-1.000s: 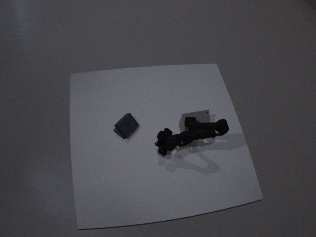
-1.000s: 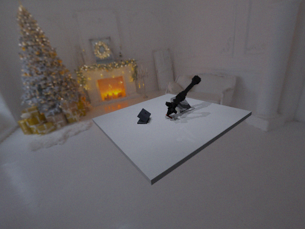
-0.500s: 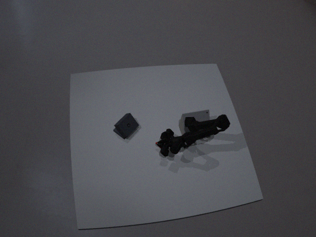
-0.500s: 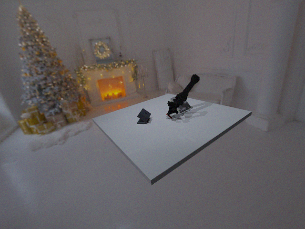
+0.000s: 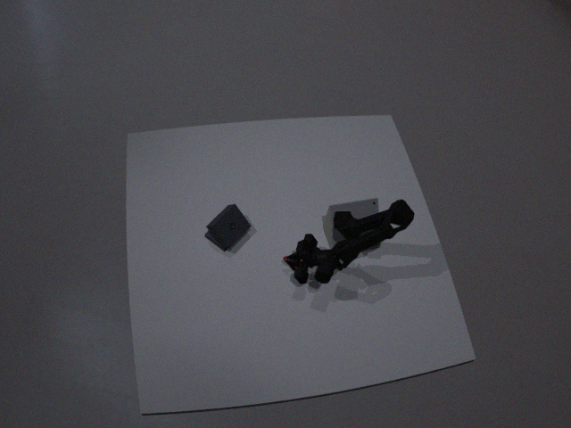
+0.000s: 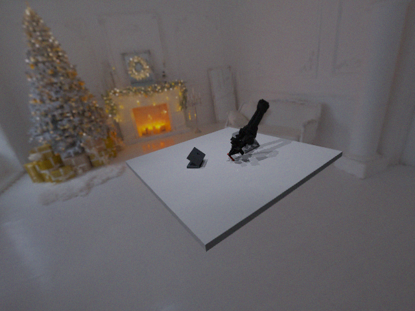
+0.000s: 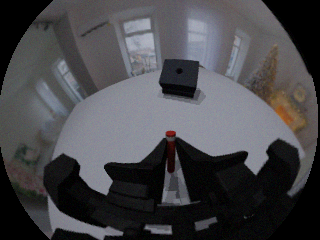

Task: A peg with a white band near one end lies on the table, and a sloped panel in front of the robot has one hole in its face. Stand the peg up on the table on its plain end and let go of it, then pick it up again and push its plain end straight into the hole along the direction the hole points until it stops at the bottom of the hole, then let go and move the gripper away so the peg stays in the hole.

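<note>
The red peg [image 5: 291,265] [image 6: 231,157] [image 7: 171,157] is between the fingertips of my gripper [image 5: 287,259] [image 6: 230,155] [image 7: 170,140], which is shut on it. In the wrist view its white-banded end is at the tips and its plain end points down and back under the gripper. In the exterior view the peg leans, its lower end close to the table; whether it touches cannot be told. The dark sloped panel [image 5: 225,230] [image 6: 196,156] [image 7: 175,80] stands apart from the peg, its round hole [image 5: 232,226] [image 7: 179,71] showing in its face.
The white table [image 5: 207,332] [image 6: 214,201] [image 7: 115,120] carries the panel and the arm. The arm's grey base plate [image 5: 364,207] lies behind the gripper, partly under the arm. The arm casts shadows on the table.
</note>
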